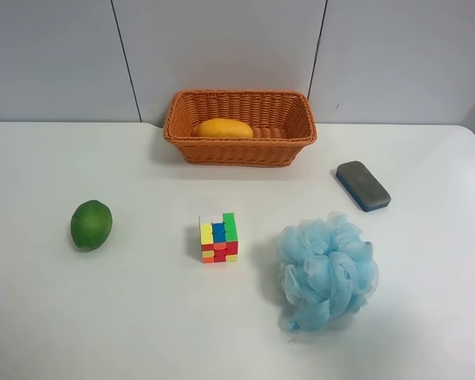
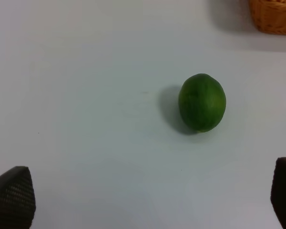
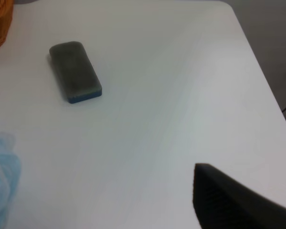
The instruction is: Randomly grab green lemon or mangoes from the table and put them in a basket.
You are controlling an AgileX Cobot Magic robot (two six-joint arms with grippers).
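Note:
The green lemon (image 1: 91, 225) lies on the white table (image 1: 142, 317) at the exterior high view's left, well apart from the basket. It also shows in the left wrist view (image 2: 202, 102). My left gripper (image 2: 148, 191) is open and empty, its fingertips (image 2: 12, 195) wide apart and short of the lemon. The mango (image 1: 224, 128) lies inside the orange-brown wicker basket (image 1: 239, 150) at the table's far middle. Of my right gripper only one dark finger (image 3: 229, 200) shows, above bare table. No arm shows in the exterior high view.
A colourful puzzle cube (image 1: 218, 237) stands mid-table. A light-blue bath pouf (image 1: 326, 269) lies to its right. A grey eraser block (image 1: 362, 185) lies beyond the pouf, also in the right wrist view (image 3: 75, 71). The table's edge (image 3: 257, 62) runs near it.

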